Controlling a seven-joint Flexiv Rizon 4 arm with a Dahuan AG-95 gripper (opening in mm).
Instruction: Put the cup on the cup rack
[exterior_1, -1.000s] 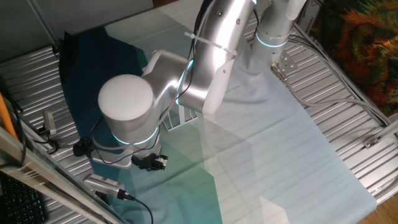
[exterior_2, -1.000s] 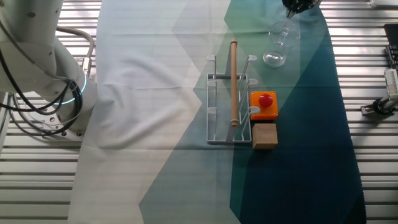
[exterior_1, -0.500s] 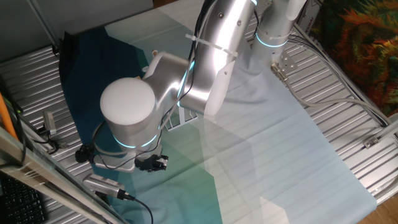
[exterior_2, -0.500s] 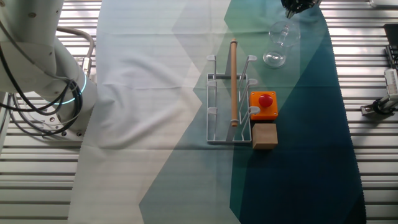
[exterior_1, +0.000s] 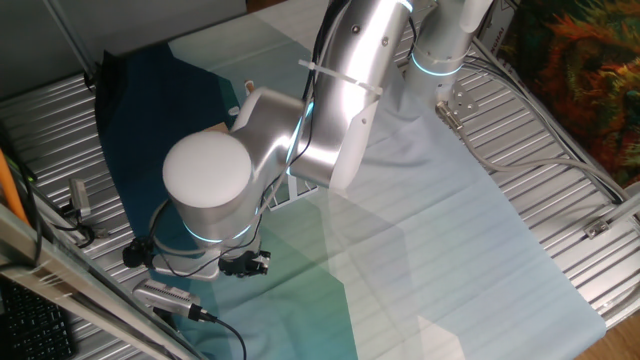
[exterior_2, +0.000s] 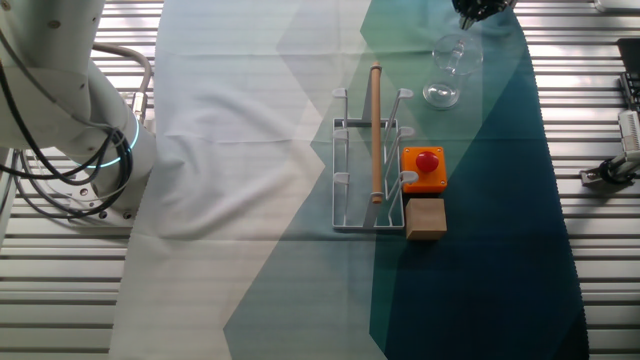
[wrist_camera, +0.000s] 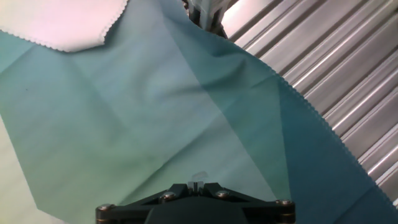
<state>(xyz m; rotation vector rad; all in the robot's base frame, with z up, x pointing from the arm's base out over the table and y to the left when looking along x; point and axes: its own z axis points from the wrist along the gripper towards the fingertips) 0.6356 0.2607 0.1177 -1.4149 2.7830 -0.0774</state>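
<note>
The cup, a clear stemmed glass, stands on the teal cloth near the far edge in the other fixed view. The gripper hangs just past it at the frame's top edge, apart from the glass as far as I can tell. The white cup rack stands mid-table with a wooden rod lying along its top. In the hand view the gripper is shut, fingertips together, nothing between them and only cloth below. In one fixed view the arm hides the cup; the gripper shows low at the left, and a bit of the rack peeks out.
An orange box with a red button and a wooden block sit against the rack's right side. The robot base stands at the left. Cables and a small device lie on the ribbed metal table near the cloth's edge.
The arm's big joint and the gripper have crept slightly down and to the right in one fixed view. The cup, rack and box have not moved.
</note>
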